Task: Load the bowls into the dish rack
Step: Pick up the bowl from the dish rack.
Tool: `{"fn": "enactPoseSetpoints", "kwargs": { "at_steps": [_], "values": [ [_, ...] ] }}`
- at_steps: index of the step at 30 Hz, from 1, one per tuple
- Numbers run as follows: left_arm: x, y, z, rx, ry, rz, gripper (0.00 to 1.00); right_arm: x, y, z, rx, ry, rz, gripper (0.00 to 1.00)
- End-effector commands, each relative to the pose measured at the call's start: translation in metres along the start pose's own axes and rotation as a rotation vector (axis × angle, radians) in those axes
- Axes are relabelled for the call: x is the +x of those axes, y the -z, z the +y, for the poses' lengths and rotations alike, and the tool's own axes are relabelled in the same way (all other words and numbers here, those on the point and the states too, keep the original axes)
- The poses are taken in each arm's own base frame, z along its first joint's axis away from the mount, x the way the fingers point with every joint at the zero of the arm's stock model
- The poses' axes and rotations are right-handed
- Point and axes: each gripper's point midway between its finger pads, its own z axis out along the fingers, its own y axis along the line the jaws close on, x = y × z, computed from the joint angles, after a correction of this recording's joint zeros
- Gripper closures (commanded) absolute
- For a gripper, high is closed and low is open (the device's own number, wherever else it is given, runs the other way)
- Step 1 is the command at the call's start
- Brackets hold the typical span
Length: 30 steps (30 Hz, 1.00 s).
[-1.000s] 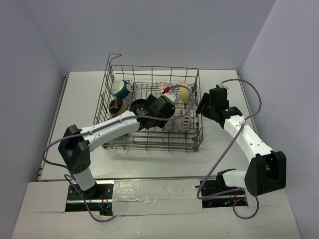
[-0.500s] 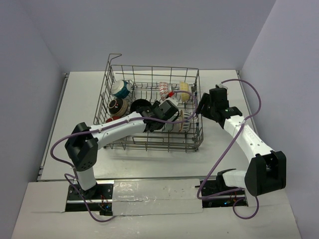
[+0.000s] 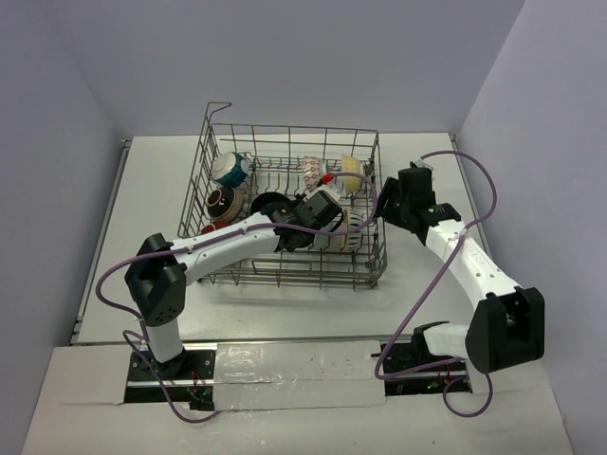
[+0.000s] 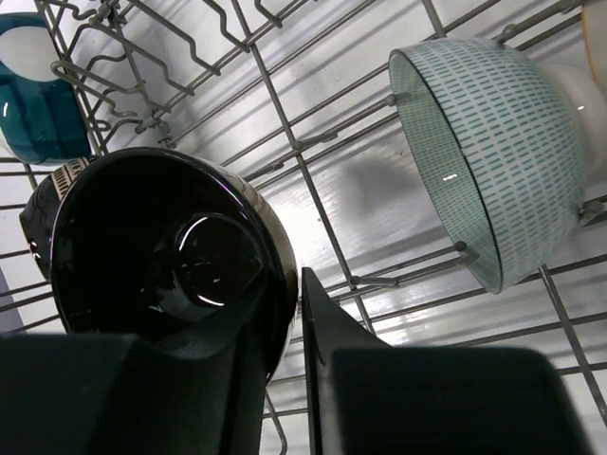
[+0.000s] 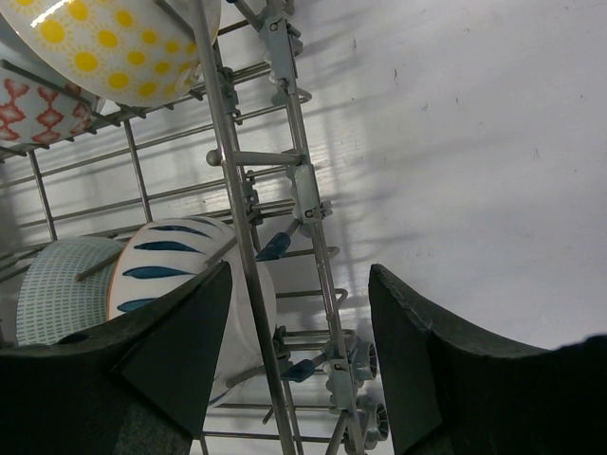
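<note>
The grey wire dish rack (image 3: pixel 203 172) holds several bowls on edge. A glossy black bowl (image 4: pixel 161 246) stands near its middle (image 3: pixel 269 203). My left gripper (image 4: pixel 285 284) reaches into the rack (image 3: pixel 302 216) and is shut on that bowl's rim, one finger inside and one outside. A green-checked bowl (image 4: pixel 493 142) leans on the tines to the right. My right gripper (image 5: pixel 300 270) hangs open at the rack's right wall (image 3: pixel 384 204), its fingers astride an upright wire (image 5: pixel 228 161) and holding nothing. A blue-striped white bowl (image 5: pixel 190 275) sits just inside that wall.
A teal and white bowl (image 3: pixel 230 169) and a dark patterned bowl (image 3: pixel 223 202) sit at the rack's left. A red-patterned bowl (image 3: pixel 315 169) and a yellow-dotted bowl (image 3: pixel 351 173) stand at the back right. The white table (image 3: pixel 152 190) surrounds the rack.
My left gripper has moved slightly down and closed its jaws from wide open onto the black bowl's rim. The right arm has stayed put.
</note>
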Motion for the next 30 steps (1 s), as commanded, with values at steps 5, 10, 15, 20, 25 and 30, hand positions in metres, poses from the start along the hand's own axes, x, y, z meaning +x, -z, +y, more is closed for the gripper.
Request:
{"fn": "enactPoseSetpoints", "kwargs": {
  "at_steps": [5,10,15,20,25,30],
  "values": [
    [-0.010,0.004,0.004,-0.031,0.004,-0.011,0.97,-0.008,0.003,0.004,-0.026,-0.013,-0.037,0.33],
    [-0.015,0.010,0.005,-0.018,0.016,-0.017,1.00,-0.008,0.004,0.004,-0.028,-0.013,-0.038,0.33],
    [-0.033,0.026,0.007,0.019,0.093,-0.043,1.00,-0.008,0.004,0.006,-0.035,-0.012,-0.036,0.33],
    [-0.070,0.061,0.007,0.171,0.235,-0.159,1.00,-0.008,0.005,0.007,-0.044,-0.011,-0.033,0.33],
    [-0.089,0.083,0.016,0.332,0.412,-0.223,1.00,-0.008,0.006,0.007,-0.044,-0.009,-0.036,0.33],
    [-0.109,0.112,0.040,0.577,0.666,-0.389,1.00,-0.009,0.005,0.006,-0.042,-0.007,-0.038,0.33]
  ]
}}
